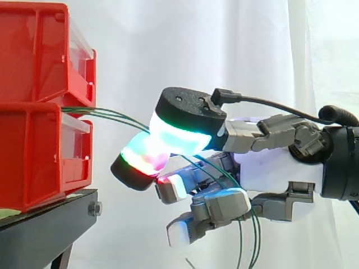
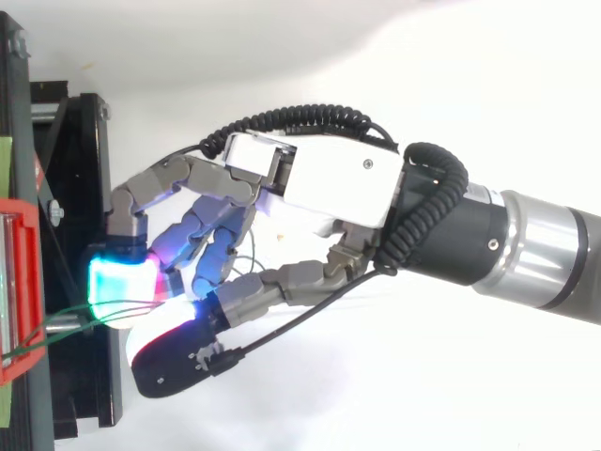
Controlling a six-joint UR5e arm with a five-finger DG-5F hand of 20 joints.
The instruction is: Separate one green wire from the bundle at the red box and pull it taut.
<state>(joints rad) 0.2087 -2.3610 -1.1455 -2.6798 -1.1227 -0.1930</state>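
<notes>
Thin green wires [image 1: 109, 115] come out between the two stacked red bins [image 1: 33, 157] and run right, nearly level, to my hand [image 1: 275, 168]. Two glowing fingertips [image 1: 176, 134] press together on the wires a short way off the bins' front, so the hand is shut on them. More than one wire lies in the pinch. Behind the pinch the wires pass under the palm and hang down loosely [image 1: 249, 241]. From above, the green wires [image 2: 66, 319] stretch from the red bin's edge [image 2: 19, 282] to the cyan pad [image 2: 117, 282].
The bins rest on a black stand [image 1: 45, 230], whose frame [image 2: 84, 188] lies just left of the hand in the top view. A white curtain hangs behind. The arm [image 2: 526, 244] comes in from the right.
</notes>
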